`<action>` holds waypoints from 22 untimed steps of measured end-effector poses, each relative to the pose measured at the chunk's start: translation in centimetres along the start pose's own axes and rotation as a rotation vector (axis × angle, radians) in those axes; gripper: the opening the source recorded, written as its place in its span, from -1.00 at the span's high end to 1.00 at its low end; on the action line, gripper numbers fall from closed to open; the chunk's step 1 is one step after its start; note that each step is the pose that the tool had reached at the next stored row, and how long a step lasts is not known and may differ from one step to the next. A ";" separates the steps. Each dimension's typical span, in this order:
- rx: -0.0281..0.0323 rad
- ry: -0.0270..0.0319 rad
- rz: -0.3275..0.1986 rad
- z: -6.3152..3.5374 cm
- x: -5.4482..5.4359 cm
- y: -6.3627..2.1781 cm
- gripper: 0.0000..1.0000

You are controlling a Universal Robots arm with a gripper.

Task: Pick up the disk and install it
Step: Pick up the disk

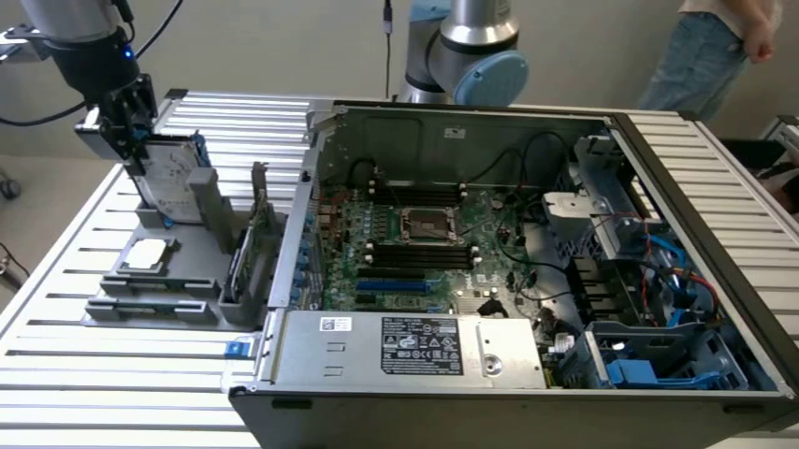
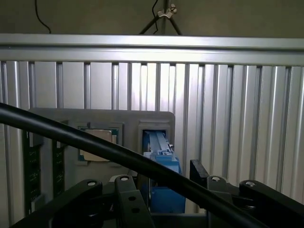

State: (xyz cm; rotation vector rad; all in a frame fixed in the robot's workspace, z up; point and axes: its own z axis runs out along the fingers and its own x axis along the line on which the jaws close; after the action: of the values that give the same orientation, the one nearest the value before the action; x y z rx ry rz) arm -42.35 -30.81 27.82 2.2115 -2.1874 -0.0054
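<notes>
Now, the gripper (image 1: 130, 140) hung with jaws spread wide at the top edge of the disk (image 1: 172, 178), which stood upright in its grey holder (image 1: 212, 215) beside the computer case (image 1: 374, 416). An off-centre squeeze could have cocked it and jammed it in the slot.

Table (image 1: 100, 412): slatted metal | On it: grey holder tray (image 1: 187, 290) (parts standing in it), open computer case (image 1: 450, 131)
</notes>
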 end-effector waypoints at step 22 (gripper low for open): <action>-0.0001 0.0049 0.000 0.22 -0.3 -0.01 0.11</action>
State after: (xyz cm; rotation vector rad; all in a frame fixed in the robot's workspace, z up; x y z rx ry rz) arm -42.36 -30.48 27.60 2.2090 -2.1849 -0.0001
